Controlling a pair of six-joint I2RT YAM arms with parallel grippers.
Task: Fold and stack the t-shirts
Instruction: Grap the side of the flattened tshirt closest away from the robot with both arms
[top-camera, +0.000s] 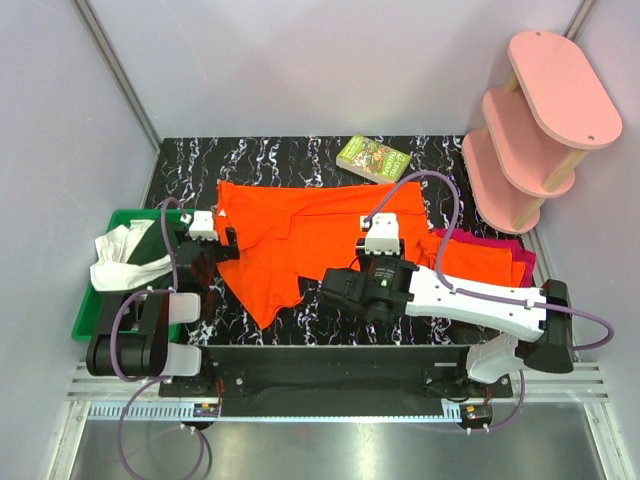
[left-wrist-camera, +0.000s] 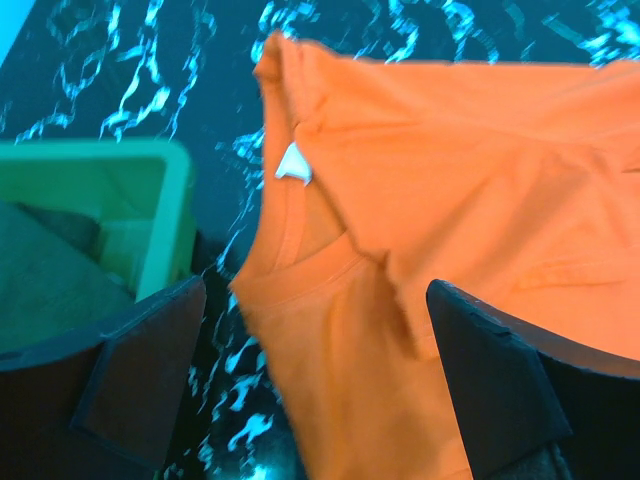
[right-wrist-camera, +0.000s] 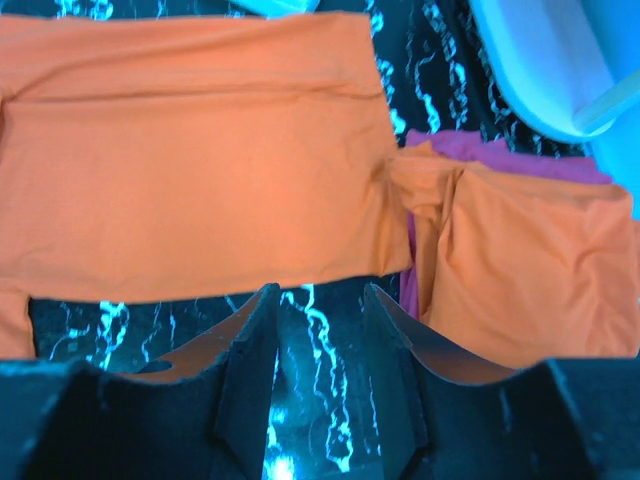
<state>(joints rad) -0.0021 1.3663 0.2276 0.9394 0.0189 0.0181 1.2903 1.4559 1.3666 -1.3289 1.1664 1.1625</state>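
Note:
A bright orange t-shirt (top-camera: 300, 225) (right-wrist-camera: 190, 170) lies across the middle of the black marbled table, partly folded over itself. Its collar and white label (left-wrist-camera: 293, 165) point left. My left gripper (top-camera: 228, 245) (left-wrist-camera: 312, 300) stands wide open over the collar, with cloth under the gap and nothing pinched. My right gripper (right-wrist-camera: 320, 295) is open high above the right part of the shirt and holds nothing. On the right a folded orange t-shirt (top-camera: 480, 262) (right-wrist-camera: 520, 270) rests on a magenta one (top-camera: 527, 262) (right-wrist-camera: 500, 155).
A green bin (top-camera: 85, 320) (left-wrist-camera: 170, 200) holding white cloth (top-camera: 120, 255) sits at the table's left edge beside the left arm. A small book (top-camera: 373, 158) lies at the back. A pink three-tier shelf (top-camera: 540, 120) stands at the back right.

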